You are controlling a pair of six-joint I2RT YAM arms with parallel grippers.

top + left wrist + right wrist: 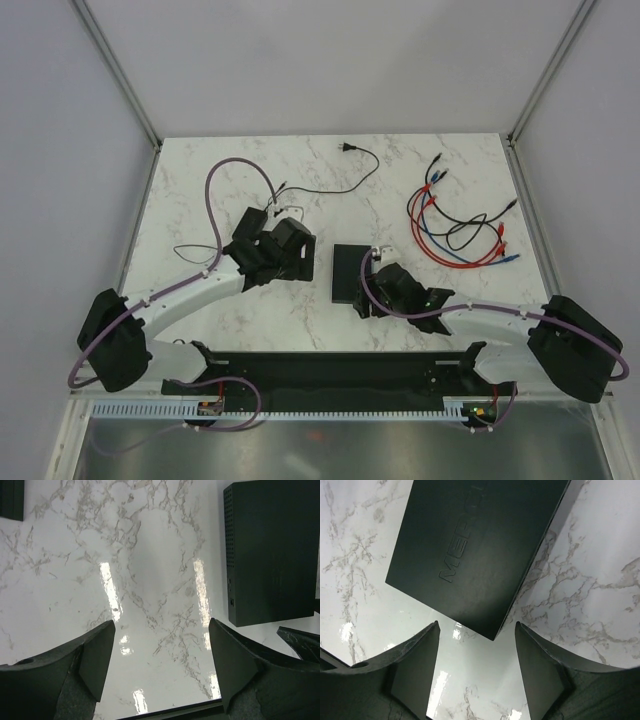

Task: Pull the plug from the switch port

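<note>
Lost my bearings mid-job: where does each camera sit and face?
Top external: above and behind the robot, looking down on the table; left arm and right arm show.
Left wrist: wrist-mounted, facing down at bare marble, switch at right; open left tool below.
Right wrist: wrist-mounted, facing down at the switch's corner, framed by the open right tool.
Shared: all three show the switch.

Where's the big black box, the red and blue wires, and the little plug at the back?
switch point(485, 525): right wrist view, flat top beside the lettering.
red and blue wires point(424, 235): top view, left bend of the loops.
power plug point(347, 149): top view, far end of the thin black cord.
</note>
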